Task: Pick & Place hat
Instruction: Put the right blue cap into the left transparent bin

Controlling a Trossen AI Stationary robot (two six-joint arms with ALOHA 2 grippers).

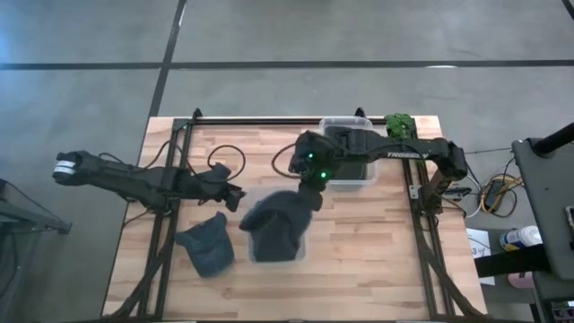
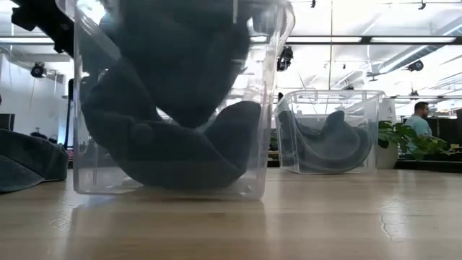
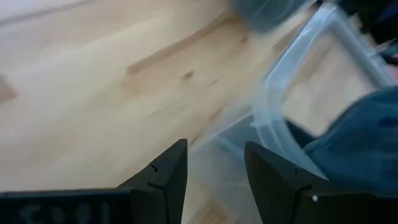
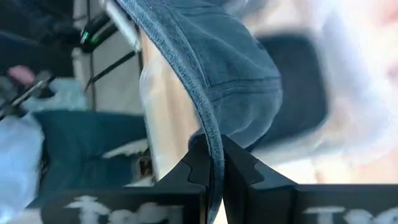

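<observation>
Soft hat going into the clear bin

Our right pincer [image 4: 214,177] pinches the brim edge of the limp, light denim hat [image 1: 282,220], draped in the clear bin [image 2: 267,144] mid-tabletop; we judge the stitched brim the firmest hold. Left pincer [image 3: 214,180] waits spread beside.

One hat [image 1: 276,226] in the centre bin [image 1: 300,256]; another hat [image 1: 207,247] apparently lies left.

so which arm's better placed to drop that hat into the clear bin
Right. The right gripper is shut on the blue hat, holding it over the clear bin at table centre. The left gripper is open and empty beside that bin.
</observation>
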